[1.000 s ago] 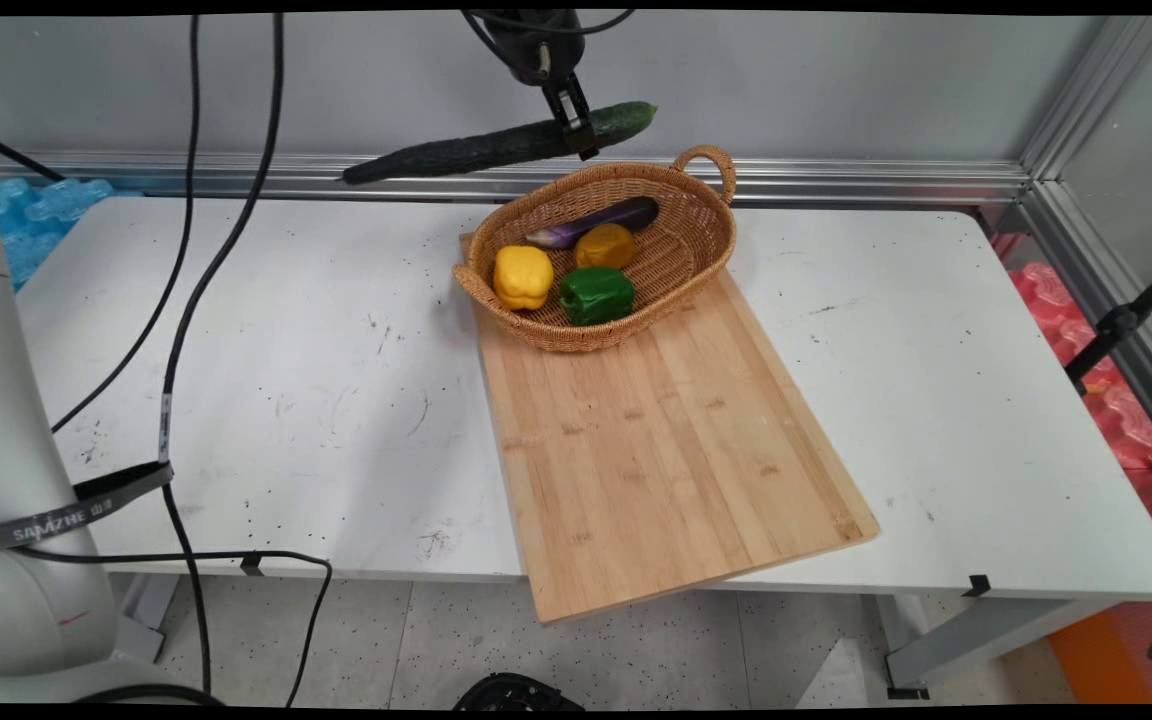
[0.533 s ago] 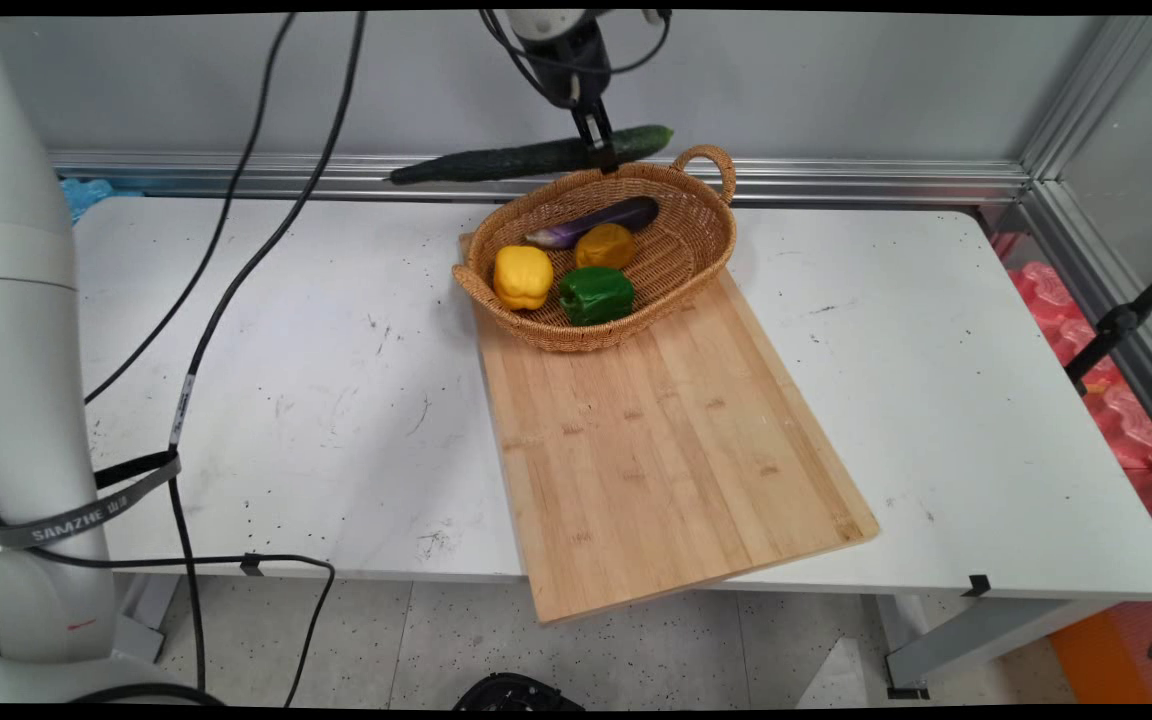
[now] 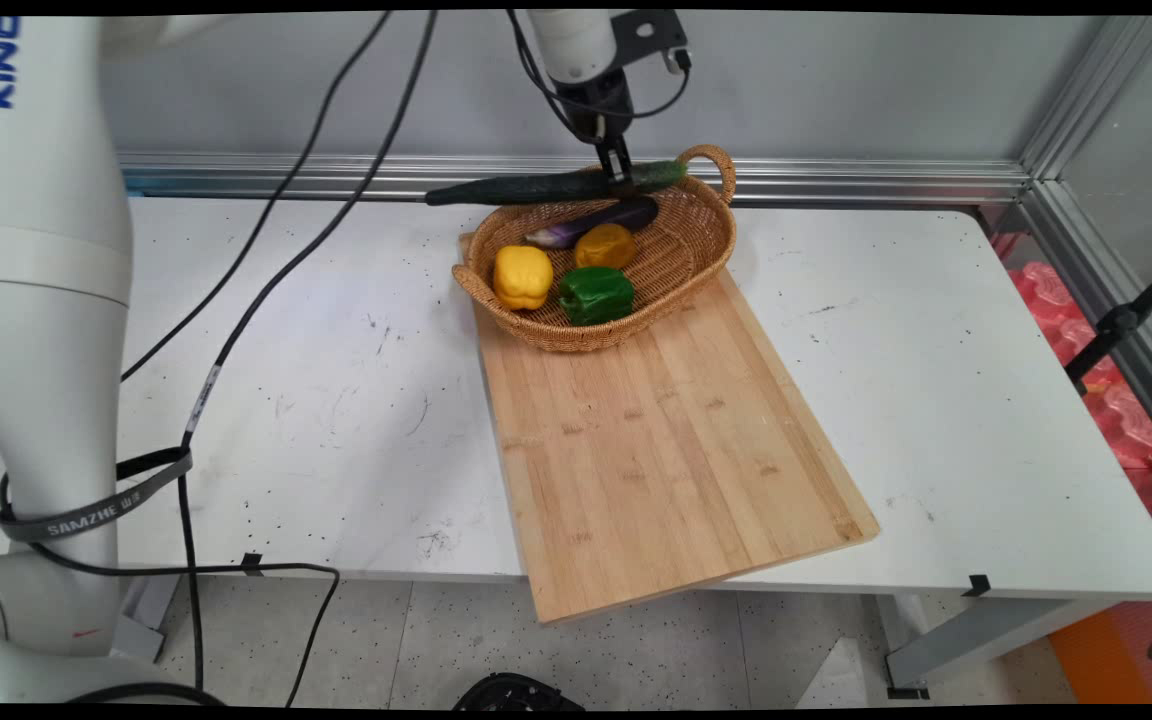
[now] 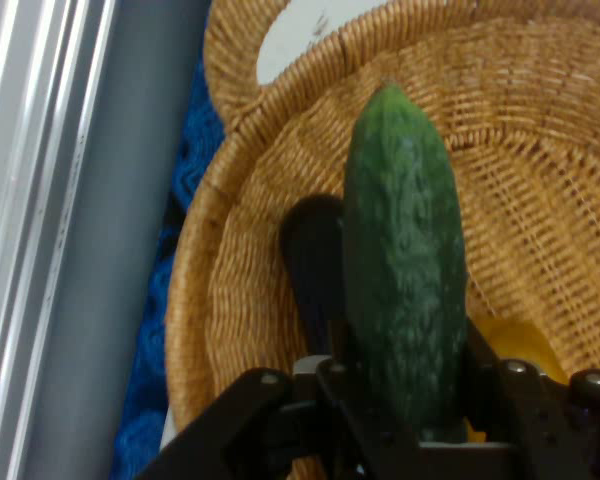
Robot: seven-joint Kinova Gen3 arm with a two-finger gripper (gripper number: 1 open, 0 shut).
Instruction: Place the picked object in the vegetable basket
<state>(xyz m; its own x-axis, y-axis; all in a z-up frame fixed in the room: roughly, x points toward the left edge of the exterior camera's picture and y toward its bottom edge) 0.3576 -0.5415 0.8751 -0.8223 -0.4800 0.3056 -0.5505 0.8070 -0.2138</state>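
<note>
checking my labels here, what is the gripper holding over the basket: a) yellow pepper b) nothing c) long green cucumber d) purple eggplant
c: the gripper is shut on the long green cucumber, held across the back rim of the basket, while the eggplant and yellow pepper lie inside the basket.

From the hand camera you see the claw (image 4: 420, 400) clamped on a green cucumber (image 4: 405, 270), whose bumpy tip points up the picture over a wicker basket (image 4: 240, 300). Beneath the cucumber you can make out the dark end of an eggplant (image 4: 315, 260), and a yellow vegetable (image 4: 515, 345) shows beside the right linkage. At the top, the basket's handle (image 4: 280, 30) loops over a patch of white surface (image 4: 300, 35).
</note>
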